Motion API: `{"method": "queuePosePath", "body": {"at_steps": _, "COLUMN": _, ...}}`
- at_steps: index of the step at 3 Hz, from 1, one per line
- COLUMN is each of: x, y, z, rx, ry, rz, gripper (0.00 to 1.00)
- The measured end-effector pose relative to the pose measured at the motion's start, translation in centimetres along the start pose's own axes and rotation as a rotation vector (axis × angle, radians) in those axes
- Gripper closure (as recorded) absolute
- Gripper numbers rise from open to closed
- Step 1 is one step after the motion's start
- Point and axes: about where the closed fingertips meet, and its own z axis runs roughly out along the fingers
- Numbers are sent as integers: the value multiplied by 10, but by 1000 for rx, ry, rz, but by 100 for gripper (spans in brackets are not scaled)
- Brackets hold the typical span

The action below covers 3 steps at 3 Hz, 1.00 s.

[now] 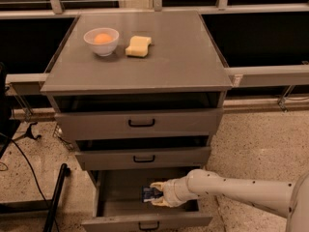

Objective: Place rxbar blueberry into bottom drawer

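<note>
The gripper [159, 194] reaches inside the open bottom drawer [116, 220], its fingers closed on one end of the rxbar blueberry [148, 194], held low over the drawer floor; the bar looks light, flat and slightly pliant, its wrapper probably slick; a pinch across the narrow width suits it best.

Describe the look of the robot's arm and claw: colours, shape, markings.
The arm is a smooth, cream-white tube dotted with small dark spots, thickening to a rounded joint. The claw, inside the bottom drawer, has pale yellowish fingers. No cables show.
</note>
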Motion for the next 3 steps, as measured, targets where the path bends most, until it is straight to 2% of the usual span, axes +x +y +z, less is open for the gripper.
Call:
{"method": "queuePosePath", "body": {"at_steps": 1, "x": 10, "y": -5, "z": 12, "rx": 4, "ry": -5, "rz": 17, "gripper": 100}}
{"method": "queuePosePath", "body": {"at_steps": 3, "x": 45, "y": -22, "z": 54, "rx": 60, "ry": -39, "rz": 0, "gripper": 100}}
